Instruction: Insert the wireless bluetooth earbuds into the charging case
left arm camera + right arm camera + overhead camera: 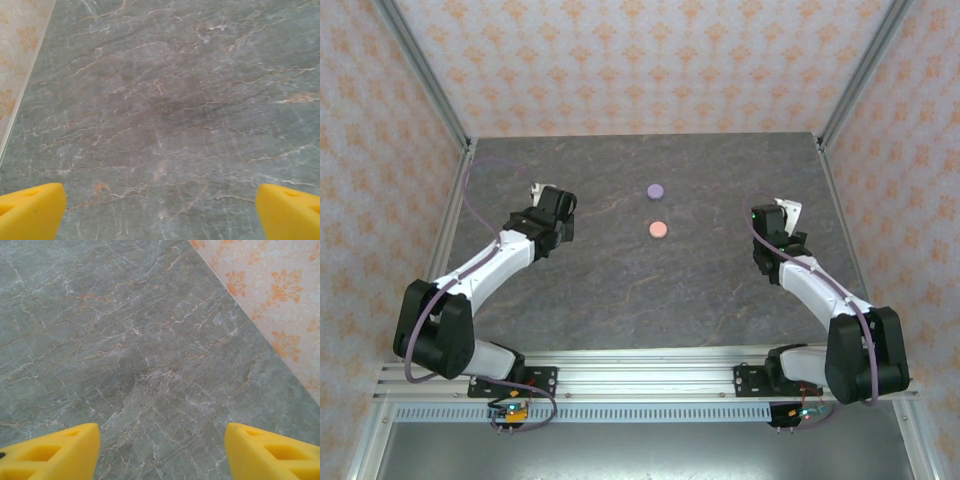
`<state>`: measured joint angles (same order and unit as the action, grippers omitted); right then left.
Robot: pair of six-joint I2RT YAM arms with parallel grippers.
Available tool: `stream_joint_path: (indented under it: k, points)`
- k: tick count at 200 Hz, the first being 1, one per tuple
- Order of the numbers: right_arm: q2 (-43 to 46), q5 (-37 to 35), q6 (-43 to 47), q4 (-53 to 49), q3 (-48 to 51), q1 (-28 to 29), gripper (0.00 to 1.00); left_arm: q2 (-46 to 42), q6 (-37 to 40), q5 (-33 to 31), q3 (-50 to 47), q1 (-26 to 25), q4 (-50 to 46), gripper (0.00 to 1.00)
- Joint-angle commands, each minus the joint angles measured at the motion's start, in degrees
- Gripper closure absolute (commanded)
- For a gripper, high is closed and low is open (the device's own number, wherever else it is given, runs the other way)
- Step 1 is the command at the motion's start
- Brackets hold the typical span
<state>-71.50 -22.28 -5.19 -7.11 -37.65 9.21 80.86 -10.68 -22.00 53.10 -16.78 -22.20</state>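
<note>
**Both jaws released, cases mid-surface between my arms**

My left gripper (160, 216) hangs over the left half of the surface (620, 290), near the left edge. Its yellow fingers are spread wide with nothing but bare stone between them.

The task's things lie to its right, in the middle of the surface and toward the far edge. The lilac case (655, 190) is the farther one and the pink case (658, 229) sits just nearer than it, close together but apart. Both are round and flat, so neither has a long axis to line up on. The pair itself runs far-to-near. The earbuds are too small to place from above, and I cannot tell whether any sit inside the cases.

My right gripper (161, 454) is over the right half, near the right edge. It is also released and empty, and the cases lie to its left.

I judge the two arms about even in reach, with the left a touch nearer the pink case. Either one must swing inward toward the centre.

The surface is dark grey veined stone, flat and matte. Orange-patterned walls (650, 60) and metal posts close it in on the left, far and right sides.
</note>
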Motion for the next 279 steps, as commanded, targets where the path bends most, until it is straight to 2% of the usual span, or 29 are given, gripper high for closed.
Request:
stream_joint_path:
  k: [1, 41, 95, 111, 138, 202, 227, 239, 254, 265, 267, 268, 270, 279]
  points:
    - [-0.5, 7.1, 0.7, 7.0, 1.0, -3.4, 0.33, -1.5, 5.7, -3.0, -3.6, 1.8, 8.9, 0.03]
    - [-1.7, 15.0, 1.7, 15.7, 4.6, -6.9, 0.32, -4.0, 10.3, 1.3, -12.7, 5.5, 23.7, 0.02]
    - [-5.3, 23.1, 3.5, 29.1, 8.5, -9.5, 0.29, -6.8, 13.2, 15.3, -22.7, 12.0, 41.2, 0.02]
    - [-6.9, 24.4, 3.0, 35.7, 10.5, -10.3, 0.29, -6.4, 12.7, 18.8, -25.4, 13.3, 47.2, 0.02]
    - [-7.9, 24.7, 4.5, 39.1, 10.9, -10.8, 0.28, -3.8, 11.9, 22.6, -26.7, 14.8, 52.4, 0.02]
    - [-11.2, 26.5, 5.2, 51.2, 15.7, -11.4, 0.26, 0.9, 11.5, 25.5, -29.9, 16.8, 63.8, 0.00]
    - [-13.4, 25.2, 4.9, 58.6, 18.8, -11.4, 0.24, 4.5, 10.7, 24.0, -32.8, 16.9, 72.3, 0.00]
    - [-14.2, 25.8, 5.2, 60.7, 19.3, -11.4, 0.23, 3.9, 10.5, 23.2, -32.5, 17.0, 70.6, 0.00]
    - [-14.4, 25.6, 5.2, 57.2, 17.5, -11.4, 0.21, 4.1, 10.2, 22.4, -31.5, 17.0, 69.0, 0.00]
    - [-14.9, 25.8, 5.4, 54.6, 15.8, -11.3, 0.15, 4.6, 10.1, 21.0, -29.3, 16.6, 65.6, 0.00]
    - [-14.8, 25.9, 5.4, 53.9, 15.5, -11.3, 0.11, 4.6, 10.3, 20.4, -29.2, 16.3, 65.3, 0.00]
    - [-14.9, 25.9, 5.4, 53.6, 15.3, -11.3, 0.06, 4.6, 10.4, 20.1, -29.2, 16.1, 65.3, 0.00]
    - [-14.9, 25.8, 5.6, 53.1, 15.1, -11.2, 0.01, 4.7, 10.6, 19.6, -29.2, 15.8, 65.5, 0.00]
    - [-15.2, 24.2, 6.2, 52.8, 14.6, -10.2, 0.01, 4.8, 11.3, 18.3, -28.8, 14.9, 64.9, 0.00]
